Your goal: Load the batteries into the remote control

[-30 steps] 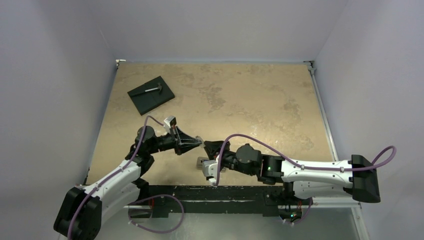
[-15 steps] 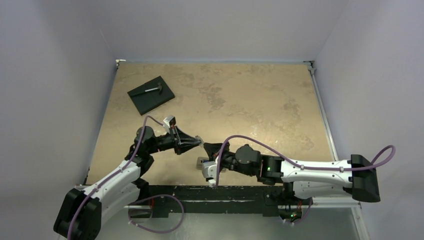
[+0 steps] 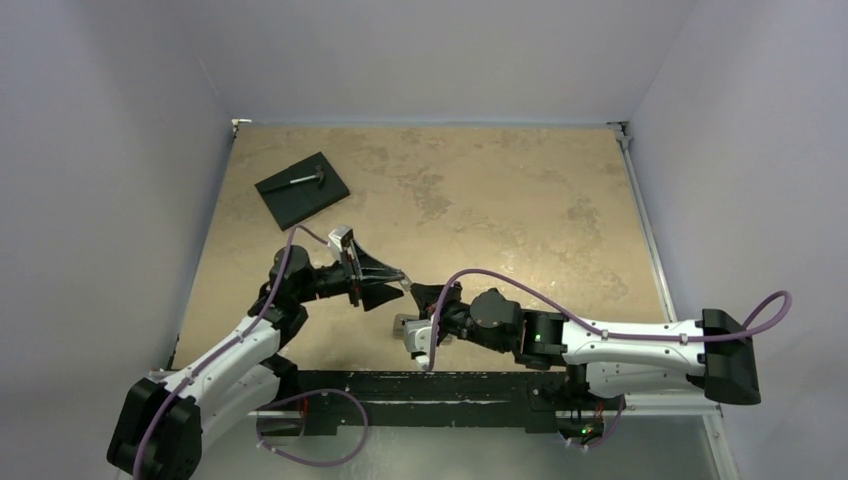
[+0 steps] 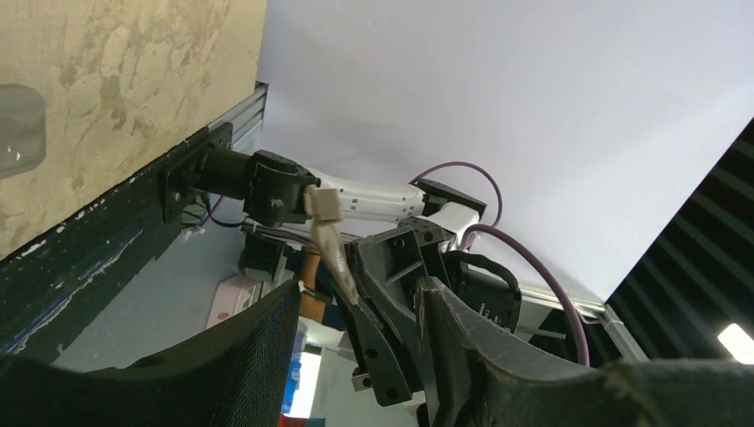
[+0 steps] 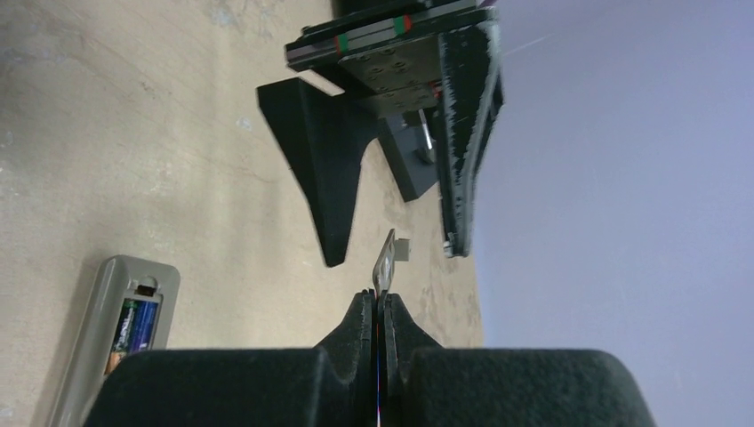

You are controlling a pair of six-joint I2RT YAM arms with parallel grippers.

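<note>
The remote control [image 5: 100, 331] lies back up on the table, its recess uncovered. A dark battery [image 5: 133, 327] with blue and gold marks lies in the recess; I cannot make out a second one. My right gripper [image 5: 377, 301] is shut on a thin grey battery cover [image 5: 385, 260], held edge-up above the table. My left gripper [image 4: 360, 286] is open, its fingers [image 5: 324, 178] spread on either side of the cover without touching it. In the top view the remote [image 3: 403, 326] is half hidden under the right gripper [image 3: 418, 293], and the left gripper [image 3: 393, 287] faces it.
A black square slab [image 3: 285, 195] with a small grey hammer-like tool [image 3: 305, 179] on it lies at the far left of the tan table [image 3: 500, 200]. The table's dark front rail [image 3: 420, 385] runs just in front of the remote.
My left gripper has opened and let go of the cover. The right gripper still holds the cover and has barely moved.
</note>
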